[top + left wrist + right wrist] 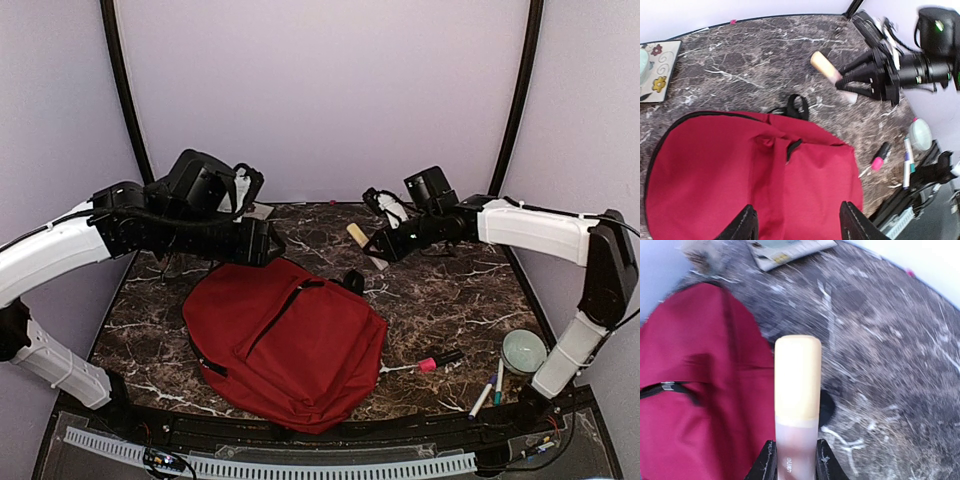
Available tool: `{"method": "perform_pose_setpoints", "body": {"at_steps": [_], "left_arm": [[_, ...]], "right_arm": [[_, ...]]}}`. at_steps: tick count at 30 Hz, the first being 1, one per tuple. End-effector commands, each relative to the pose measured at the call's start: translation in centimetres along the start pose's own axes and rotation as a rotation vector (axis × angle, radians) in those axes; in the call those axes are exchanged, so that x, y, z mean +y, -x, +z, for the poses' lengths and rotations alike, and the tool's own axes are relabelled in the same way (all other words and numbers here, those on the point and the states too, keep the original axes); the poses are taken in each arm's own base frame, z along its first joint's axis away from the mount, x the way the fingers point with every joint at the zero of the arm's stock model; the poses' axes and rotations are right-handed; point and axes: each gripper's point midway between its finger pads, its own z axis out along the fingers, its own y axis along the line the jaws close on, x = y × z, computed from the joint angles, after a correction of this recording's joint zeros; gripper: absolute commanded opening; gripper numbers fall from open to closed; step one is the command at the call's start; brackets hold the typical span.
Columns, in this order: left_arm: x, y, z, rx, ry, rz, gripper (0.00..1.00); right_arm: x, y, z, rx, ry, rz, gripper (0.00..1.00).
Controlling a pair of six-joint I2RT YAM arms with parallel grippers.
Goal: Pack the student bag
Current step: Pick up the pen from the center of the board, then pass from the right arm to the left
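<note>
student bag (285,340) looks soft, floppy — pinch beside its zipper (275,318); left fingers (742,225) gape wide, right fingers (769,462) clamp a tube (797,385).

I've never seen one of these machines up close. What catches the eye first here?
The big dark-red student bag lying flat in the middle of the marble-patterned table dominates everything. Next is the tube with a pale yellow cap, pinched in the right arm's fingers just past the bag's far edge. A pink marker and a small green bowl lie toward the near right corner.
</note>
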Motion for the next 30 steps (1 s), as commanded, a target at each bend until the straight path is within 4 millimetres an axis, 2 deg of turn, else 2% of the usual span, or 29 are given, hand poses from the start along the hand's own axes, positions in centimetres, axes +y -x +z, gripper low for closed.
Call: {"method": "perform_pose_setpoints", "body": {"at_steps": [1, 3, 4, 6, 12, 17, 22, 30], "left_arm": [[-2.5, 3.5, -2.8, -0.085, -0.173, -0.162, 0.58], [-2.8, 4.8, -3.7, -0.107, -0.218, -0.223, 0.57], [-2.9, 5.3, -4.0, -0.113, -0.243, -0.25, 0.58], [-3.2, 6.3, -4.7, -0.131, -0.295, -0.284, 0.58], [-4.2, 6.2, -4.0, -0.092, -0.365, -0.308, 0.58], [-5.8, 5.2, -2.9, -0.017, -0.443, -0.309, 0.57], [-7.7, 4.8, -2.7, 0.016, -0.559, -0.3, 0.57], [-6.7, 3.0, -0.7, 0.099, -0.479, -0.311, 0.55]], "right_arm": [[5.7, 2.3, -3.1, -0.16, 0.111, -0.064, 0.0], [8.1, 2.8, -4.3, -0.202, 0.144, -0.107, 0.0], [9.0, 2.0, -4.4, -0.199, 0.16, -0.12, 0.0], [10.6, 2.1, -5.3, -0.237, 0.184, -0.135, 0.0], [15.0, 3.0, -7.8, -0.368, 0.273, -0.225, 0.0], [17.0, 3.5, -8.5, -0.399, 0.311, -0.282, 0.0], [19.0, 3.8, -8.8, -0.402, 0.346, -0.331, 0.0], [21.0, 4.2, -9.0, -0.422, 0.358, -0.352, 0.0]]}}
